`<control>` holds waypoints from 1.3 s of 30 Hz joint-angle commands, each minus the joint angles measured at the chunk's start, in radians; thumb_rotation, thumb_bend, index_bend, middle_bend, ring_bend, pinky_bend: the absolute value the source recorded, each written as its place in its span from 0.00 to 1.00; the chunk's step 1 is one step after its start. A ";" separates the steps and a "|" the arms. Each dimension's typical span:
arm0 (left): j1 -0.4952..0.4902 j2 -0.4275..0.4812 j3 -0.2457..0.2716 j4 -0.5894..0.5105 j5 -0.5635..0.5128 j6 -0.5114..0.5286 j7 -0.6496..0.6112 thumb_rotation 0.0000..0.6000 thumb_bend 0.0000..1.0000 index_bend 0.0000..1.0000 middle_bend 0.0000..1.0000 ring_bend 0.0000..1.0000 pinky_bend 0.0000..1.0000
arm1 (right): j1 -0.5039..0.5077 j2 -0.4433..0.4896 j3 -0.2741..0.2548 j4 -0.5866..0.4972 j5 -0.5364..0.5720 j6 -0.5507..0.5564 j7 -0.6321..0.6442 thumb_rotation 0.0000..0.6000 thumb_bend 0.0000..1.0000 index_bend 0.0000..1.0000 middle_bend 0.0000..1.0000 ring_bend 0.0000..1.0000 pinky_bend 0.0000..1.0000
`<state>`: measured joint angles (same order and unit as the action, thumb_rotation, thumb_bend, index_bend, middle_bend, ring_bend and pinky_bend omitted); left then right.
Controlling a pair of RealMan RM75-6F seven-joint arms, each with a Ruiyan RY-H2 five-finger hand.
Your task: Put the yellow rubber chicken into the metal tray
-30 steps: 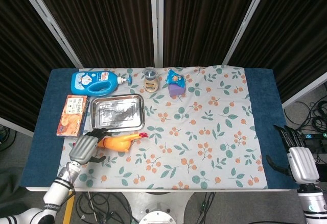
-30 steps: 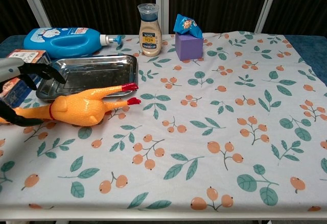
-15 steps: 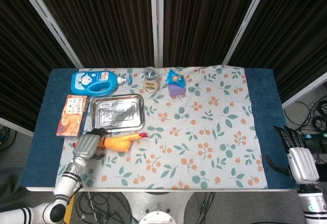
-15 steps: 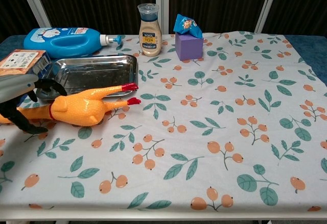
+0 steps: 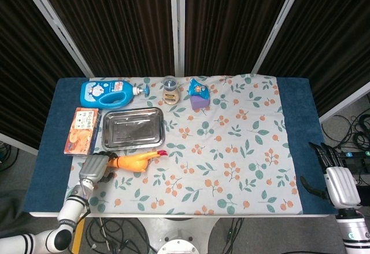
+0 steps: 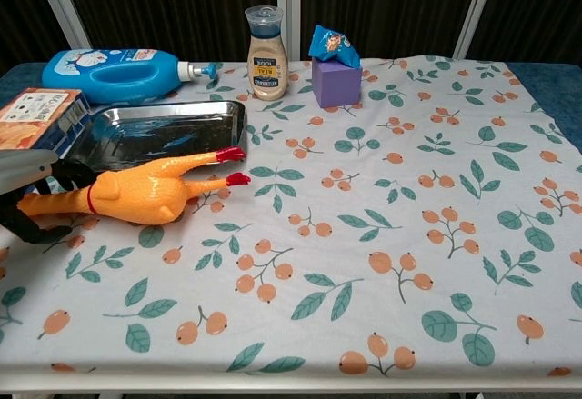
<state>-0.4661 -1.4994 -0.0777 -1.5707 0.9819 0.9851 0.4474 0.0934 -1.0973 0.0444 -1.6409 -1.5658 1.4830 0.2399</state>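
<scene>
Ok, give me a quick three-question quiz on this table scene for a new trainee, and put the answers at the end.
1. True or false: the yellow rubber chicken already lies inside the metal tray.
2. Multiple choice: what sits on top of the purple block? A) a blue snack packet B) a sauce bottle C) an orange box
3. Fill in: the left robot hand is at the chicken's ____ end, away from its red feet.

Key: 1 false; 2 A; 3 head
</scene>
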 commanded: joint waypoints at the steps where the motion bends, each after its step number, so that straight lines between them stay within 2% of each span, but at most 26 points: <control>1: 0.005 0.001 0.011 -0.004 0.022 0.016 -0.009 1.00 0.38 0.37 0.40 0.29 0.31 | 0.000 0.001 0.001 -0.001 0.002 0.000 0.000 1.00 0.24 0.06 0.12 0.00 0.00; 8: 0.014 -0.001 0.040 -0.010 0.066 0.037 -0.027 1.00 0.38 0.40 0.43 0.31 0.31 | 0.002 0.001 0.001 -0.002 0.004 -0.005 -0.001 1.00 0.24 0.06 0.12 0.00 0.00; 13: 0.012 -0.028 0.033 0.042 0.050 0.040 -0.033 1.00 0.38 0.41 0.45 0.34 0.34 | 0.005 0.002 0.003 -0.002 0.009 -0.011 0.000 1.00 0.24 0.06 0.12 0.00 0.00; 20: 0.019 -0.062 0.022 0.110 0.074 0.060 -0.081 1.00 0.40 0.56 0.56 0.46 0.46 | 0.004 0.002 0.001 -0.003 0.008 -0.011 0.001 1.00 0.24 0.06 0.12 0.00 0.00; 24: 0.022 -0.073 0.026 0.147 0.094 0.049 -0.119 1.00 0.48 0.65 0.66 0.57 0.63 | 0.003 0.004 0.001 -0.004 0.006 -0.007 0.002 1.00 0.24 0.06 0.12 0.00 0.00; 26: 0.022 -0.067 0.029 0.148 0.104 0.033 -0.145 1.00 0.52 0.68 0.69 0.61 0.68 | 0.002 0.006 0.001 -0.006 0.004 -0.005 0.002 1.00 0.24 0.06 0.12 0.00 0.00; 30: 0.029 -0.044 0.031 0.139 0.160 0.017 -0.258 1.00 0.61 0.73 0.76 0.68 0.78 | 0.003 0.016 -0.001 -0.012 -0.007 -0.001 0.007 1.00 0.24 0.06 0.12 0.00 0.00; 34: 0.043 0.009 0.036 0.114 0.276 0.019 -0.464 1.00 0.71 0.76 0.83 0.75 0.85 | 0.014 0.039 -0.001 -0.030 -0.031 -0.002 0.016 1.00 0.24 0.06 0.12 0.00 0.00; 39: 0.041 0.092 0.055 0.067 0.393 0.026 -0.637 1.00 0.77 0.77 0.84 0.76 0.87 | 0.042 0.077 0.000 -0.072 -0.077 -0.016 0.013 1.00 0.24 0.06 0.12 0.00 0.00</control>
<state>-0.4279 -1.4738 -0.0362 -1.4621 1.2882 1.0109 -0.0757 0.1252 -1.0316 0.0442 -1.7005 -1.6288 1.4730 0.2542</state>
